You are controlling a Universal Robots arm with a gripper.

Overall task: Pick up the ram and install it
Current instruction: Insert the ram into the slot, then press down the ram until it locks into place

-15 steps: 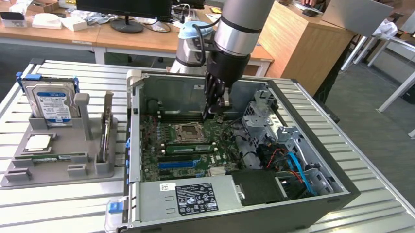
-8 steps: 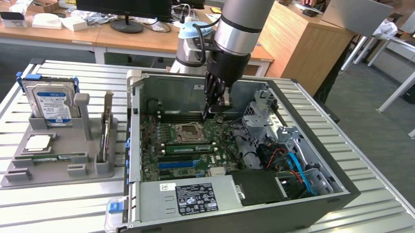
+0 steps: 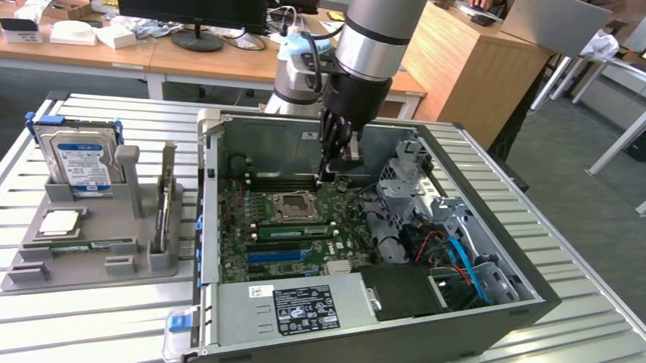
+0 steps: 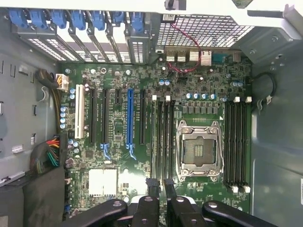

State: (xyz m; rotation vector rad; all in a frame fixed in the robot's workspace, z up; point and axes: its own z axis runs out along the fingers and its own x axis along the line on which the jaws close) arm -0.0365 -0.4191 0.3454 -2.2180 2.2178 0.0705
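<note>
The arm comes down from above into the open computer case, wrist upright. The jaws point straight down over the motherboard, by the memory slots (fingertips a little apart, board showing between). The ram lies flat in the grey holder on the bench, at the exterior view's left, well apart from the jaws.

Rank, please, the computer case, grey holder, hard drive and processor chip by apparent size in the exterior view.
1. computer case
2. grey holder
3. hard drive
4. processor chip
All four clearly differ.
</note>
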